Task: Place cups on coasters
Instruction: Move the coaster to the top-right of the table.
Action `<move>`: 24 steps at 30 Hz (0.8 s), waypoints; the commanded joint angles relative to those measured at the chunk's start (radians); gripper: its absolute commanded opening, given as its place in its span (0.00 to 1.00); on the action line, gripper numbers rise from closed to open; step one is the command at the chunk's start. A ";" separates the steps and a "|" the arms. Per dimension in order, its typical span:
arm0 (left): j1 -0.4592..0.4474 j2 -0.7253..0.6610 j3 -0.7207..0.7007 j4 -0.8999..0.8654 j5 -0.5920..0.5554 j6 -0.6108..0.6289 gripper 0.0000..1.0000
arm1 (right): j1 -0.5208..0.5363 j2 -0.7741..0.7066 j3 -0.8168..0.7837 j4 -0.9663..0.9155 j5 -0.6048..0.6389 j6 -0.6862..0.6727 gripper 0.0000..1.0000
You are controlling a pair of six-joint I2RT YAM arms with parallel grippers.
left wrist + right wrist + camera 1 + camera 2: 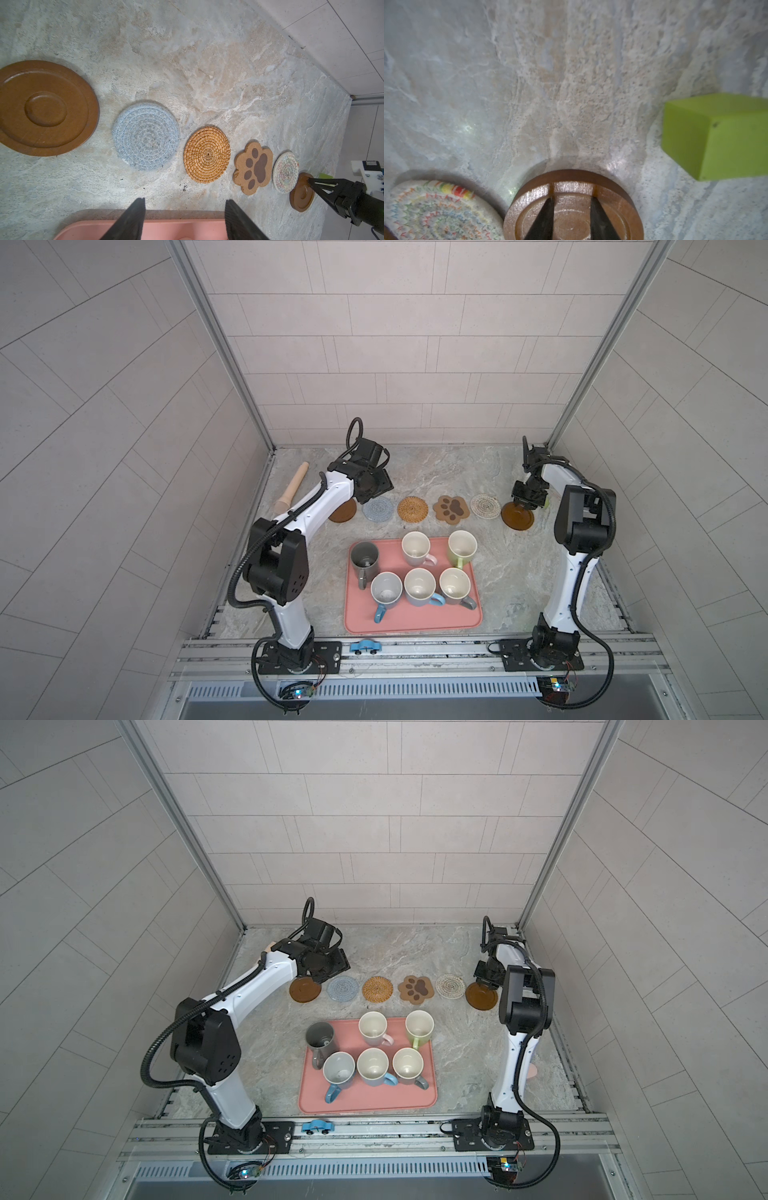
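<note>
Six coasters lie in a row: a brown wooden disc (343,512), a grey-blue crochet round (377,509), a tan rattan round (412,509), a paw shape (451,509), a cream woven round (485,506) and a second wooden disc (517,515). Several cups stand on the pink tray (415,624), among them a tall dark grey cup (364,558) and a green-handled cup (462,547). My left gripper (185,201) hangs open and empty above the coaster row. My right gripper (571,198) hovers low over the second wooden disc (571,182), its jaws narrowly apart with nothing between them.
A wooden pestle-like stick (292,488) lies at the far left by the wall. A green block (716,135) sits beside the right wooden disc. A blue toy car (365,646) rests on the front rail. A small pink disc (533,1071) peeks from behind the right arm.
</note>
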 commanded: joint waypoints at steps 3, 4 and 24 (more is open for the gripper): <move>0.000 0.002 0.035 -0.023 -0.027 -0.008 0.68 | -0.009 0.060 0.036 0.004 0.036 0.014 0.32; 0.000 0.004 0.037 -0.023 -0.028 -0.009 0.68 | -0.009 0.065 0.047 0.000 0.035 0.013 0.32; -0.002 0.000 0.041 -0.024 -0.040 -0.014 0.68 | -0.018 0.076 0.079 -0.014 0.082 0.027 0.32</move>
